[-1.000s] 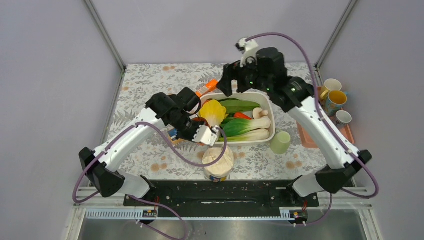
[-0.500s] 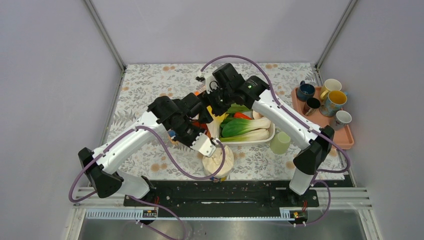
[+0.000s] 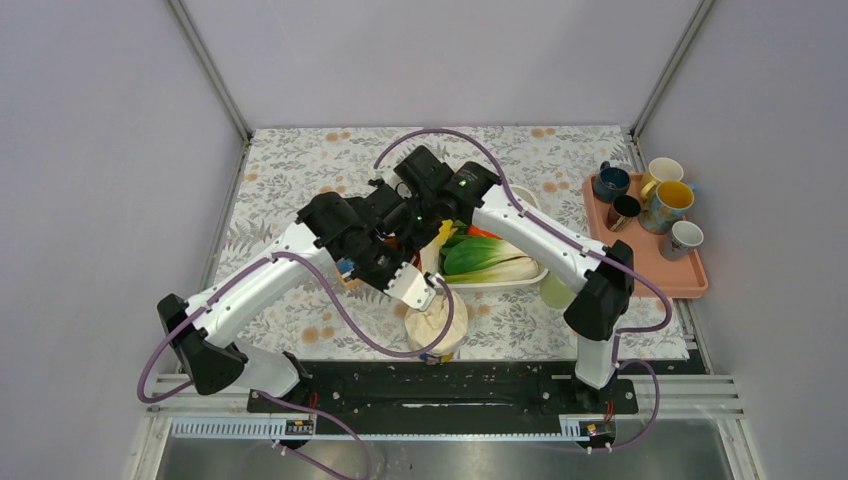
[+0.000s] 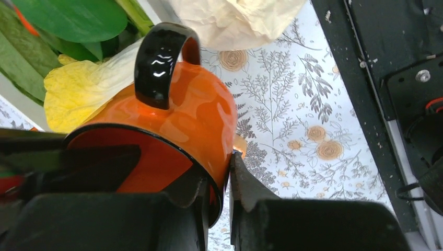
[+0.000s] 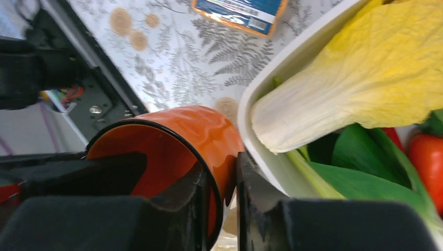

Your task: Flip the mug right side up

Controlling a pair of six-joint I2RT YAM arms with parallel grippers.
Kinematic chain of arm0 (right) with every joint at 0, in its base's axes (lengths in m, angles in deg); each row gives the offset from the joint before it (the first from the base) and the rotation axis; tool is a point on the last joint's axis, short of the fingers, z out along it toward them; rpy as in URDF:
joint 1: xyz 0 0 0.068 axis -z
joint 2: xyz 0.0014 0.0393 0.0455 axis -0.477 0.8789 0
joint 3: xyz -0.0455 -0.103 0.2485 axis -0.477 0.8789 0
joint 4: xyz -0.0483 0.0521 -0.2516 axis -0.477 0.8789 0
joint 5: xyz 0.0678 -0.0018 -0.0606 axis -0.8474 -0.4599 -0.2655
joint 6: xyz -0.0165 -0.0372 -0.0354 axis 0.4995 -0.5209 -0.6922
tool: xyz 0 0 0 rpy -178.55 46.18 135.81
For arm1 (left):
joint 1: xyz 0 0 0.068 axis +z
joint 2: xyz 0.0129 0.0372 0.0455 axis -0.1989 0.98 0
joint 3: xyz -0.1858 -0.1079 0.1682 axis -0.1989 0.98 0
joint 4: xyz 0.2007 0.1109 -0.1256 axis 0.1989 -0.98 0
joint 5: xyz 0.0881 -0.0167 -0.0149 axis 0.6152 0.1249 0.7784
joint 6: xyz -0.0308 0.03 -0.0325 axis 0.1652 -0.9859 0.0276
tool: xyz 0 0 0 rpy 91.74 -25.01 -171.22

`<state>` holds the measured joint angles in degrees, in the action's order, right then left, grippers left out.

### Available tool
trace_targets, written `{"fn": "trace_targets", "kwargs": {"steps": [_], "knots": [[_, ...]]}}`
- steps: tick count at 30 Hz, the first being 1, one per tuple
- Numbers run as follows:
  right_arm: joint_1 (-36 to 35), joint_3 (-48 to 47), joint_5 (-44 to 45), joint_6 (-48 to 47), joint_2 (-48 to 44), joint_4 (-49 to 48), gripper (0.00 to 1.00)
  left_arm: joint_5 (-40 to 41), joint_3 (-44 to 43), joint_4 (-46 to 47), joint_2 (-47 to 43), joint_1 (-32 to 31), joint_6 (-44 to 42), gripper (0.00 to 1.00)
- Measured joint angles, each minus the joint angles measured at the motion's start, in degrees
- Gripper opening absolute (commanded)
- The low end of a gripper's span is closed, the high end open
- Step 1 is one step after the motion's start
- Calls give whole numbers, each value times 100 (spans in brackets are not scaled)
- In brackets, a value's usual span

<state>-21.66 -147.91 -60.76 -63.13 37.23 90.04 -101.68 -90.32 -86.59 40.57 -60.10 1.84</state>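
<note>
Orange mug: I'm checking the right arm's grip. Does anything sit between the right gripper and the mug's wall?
Nothing visible. The right gripper pinches the orange mug at its rim, one finger inside, one outside. The left gripper grips the rim likewise. The white tub lies close beside the mug.

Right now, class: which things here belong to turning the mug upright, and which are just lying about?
In the job: orange mug, left end effector, right end effector, both clamped on its rim.
Lying about: white vegetable tub, napa cabbage, pink tray, spare mugs, cream paper bundle, blue packet.
</note>
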Motion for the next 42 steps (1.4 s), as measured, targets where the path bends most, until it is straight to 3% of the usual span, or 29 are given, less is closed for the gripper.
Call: {"fn": "trace_targets", "kwargs": {"steps": [2, 4, 7, 12, 21, 26, 30, 33, 42], "knots": [[-92, 0, 369, -203, 26, 46, 0, 52, -9, 151, -2, 0, 109, 14], [-160, 136, 678, -422, 9, -31, 0, 120, 20, 289, -2, -7, 201, 40], [-107, 553, 962, -293, -155, -304, 0, 367, 101, 597, -42, -24, 450, 61], [693, 1757, 1456, 208, -763, -846, 0, 568, 70, 1287, -363, 127, 1126, 74], [2990, 3689, 2140, 835, -3058, -1847, 0, 232, -208, 1941, -780, 660, 2496, 83], [4892, 4848, 2629, 1115, -4221, -2450, 0, 66, 525, 2677, -1207, 1023, 3156, 87], [6022, 5539, 2848, 1327, -4461, -2754, 0, -33, 1320, 3174, -1329, 1379, 3565, 87], [6467, 5947, 2909, 1467, -4461, -2964, 0, -39, 1670, 3294, -1322, 1539, 3687, 87], [7608, 6553, 2940, 1740, -3869, -3689, 0, -28, 1818, 3550, -1349, 1558, 3738, 87]]}}
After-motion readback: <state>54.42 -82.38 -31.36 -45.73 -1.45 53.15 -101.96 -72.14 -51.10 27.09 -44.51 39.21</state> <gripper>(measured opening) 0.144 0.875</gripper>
